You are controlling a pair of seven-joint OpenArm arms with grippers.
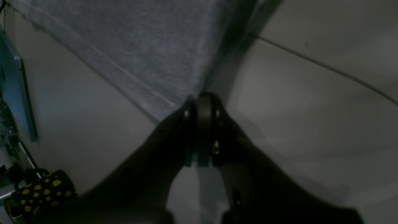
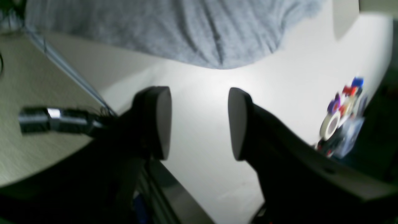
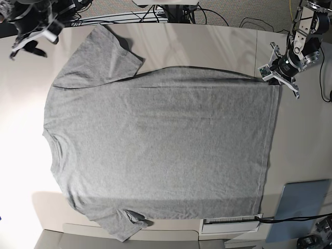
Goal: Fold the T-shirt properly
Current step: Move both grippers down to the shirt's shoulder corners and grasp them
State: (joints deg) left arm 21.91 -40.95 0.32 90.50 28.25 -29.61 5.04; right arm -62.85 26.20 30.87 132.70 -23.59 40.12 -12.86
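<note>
Shirt (image 3: pixel 161 145): you see it flat, heather grey, plain side up
Writing: none you can read
Left claw (image 1: pixel 200 102): clamped on shirt's hem corner
Right claw (image 2: pixel 199 123): spread wide, holds nothing

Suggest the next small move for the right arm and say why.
Probably bring the right hand down onto the near sleeve and close. It is open, above bare table short of the T-shirt, while the left hand is already shut on the hem corner.
</note>
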